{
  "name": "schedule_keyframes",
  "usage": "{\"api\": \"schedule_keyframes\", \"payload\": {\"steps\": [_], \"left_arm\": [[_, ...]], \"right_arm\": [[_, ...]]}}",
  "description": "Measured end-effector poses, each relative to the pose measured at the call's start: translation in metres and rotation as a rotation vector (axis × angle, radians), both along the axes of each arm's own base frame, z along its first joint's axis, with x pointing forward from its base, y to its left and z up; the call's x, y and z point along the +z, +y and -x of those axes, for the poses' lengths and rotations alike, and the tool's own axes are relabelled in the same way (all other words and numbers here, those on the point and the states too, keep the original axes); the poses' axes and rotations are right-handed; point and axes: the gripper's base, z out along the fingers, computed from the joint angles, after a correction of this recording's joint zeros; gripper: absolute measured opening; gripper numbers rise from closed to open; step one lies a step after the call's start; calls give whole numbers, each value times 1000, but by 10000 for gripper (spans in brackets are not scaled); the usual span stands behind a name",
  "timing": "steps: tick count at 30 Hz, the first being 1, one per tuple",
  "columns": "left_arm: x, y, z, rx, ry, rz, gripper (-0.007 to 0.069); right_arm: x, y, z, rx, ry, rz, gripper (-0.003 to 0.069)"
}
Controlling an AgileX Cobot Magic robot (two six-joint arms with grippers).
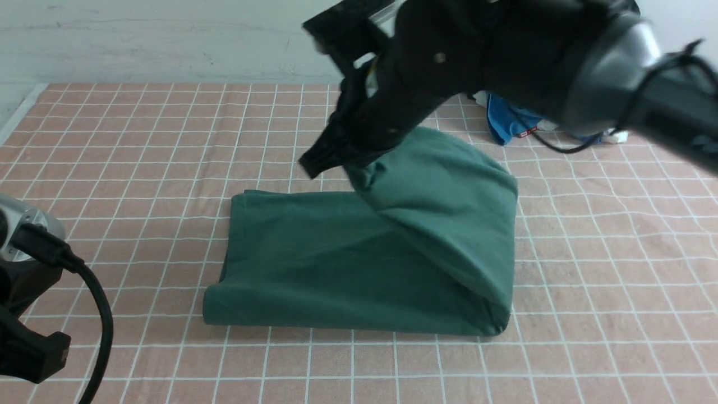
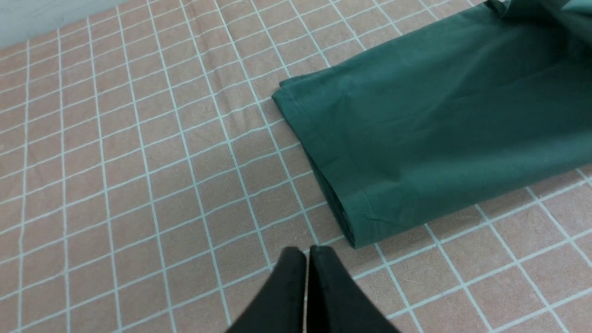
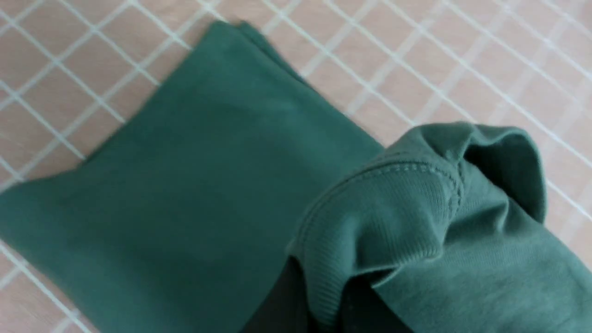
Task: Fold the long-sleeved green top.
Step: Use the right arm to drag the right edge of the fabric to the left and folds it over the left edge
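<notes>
The green long-sleeved top point(image 1: 359, 258) lies folded in a rough rectangle in the middle of the checked cloth. Its right part is lifted into a slanting flap. My right gripper point(image 1: 336, 157) reaches in from the right and holds the flap's upper end above the flat layer. In the right wrist view the right gripper point(image 3: 319, 289) is shut on a ribbed edge of the green top point(image 3: 379, 217). My left gripper point(image 2: 307, 253) is shut and empty. It hovers over bare cloth just short of a hemmed corner of the top point(image 2: 365, 208).
A pink cloth with white grid lines point(image 1: 140, 146) covers the whole table. A bright blue garment point(image 1: 507, 120) lies at the back right, partly behind my right arm. The left arm's gripper end and cable point(image 1: 84, 280) fill the near left corner.
</notes>
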Motion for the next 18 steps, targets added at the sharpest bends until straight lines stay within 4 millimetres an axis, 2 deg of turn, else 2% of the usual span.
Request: {"api": "schedule_keyframes", "payload": {"steps": [5, 6, 9, 13, 15, 18], "left_arm": [[0, 0, 0, 0, 1, 0, -4], [0, 0, 0, 0, 1, 0, -4], [0, 0, 0, 0, 1, 0, -4], [0, 0, 0, 0, 2, 0, -4], [0, 0, 0, 0, 2, 0, -4], [0, 0, 0, 0, 3, -1, -4]], "right_arm": [[-30, 40, -5, 48, 35, -6, 10], [-32, 41, -4, 50, 36, -7, 10], [-52, 55, -9, 52, 69, -24, 10], [-66, 61, -12, 47, 95, -43, 36], [-69, 63, -12, 47, 107, -65, 88], [-64, 66, -12, 48, 105, -98, 218]]}}
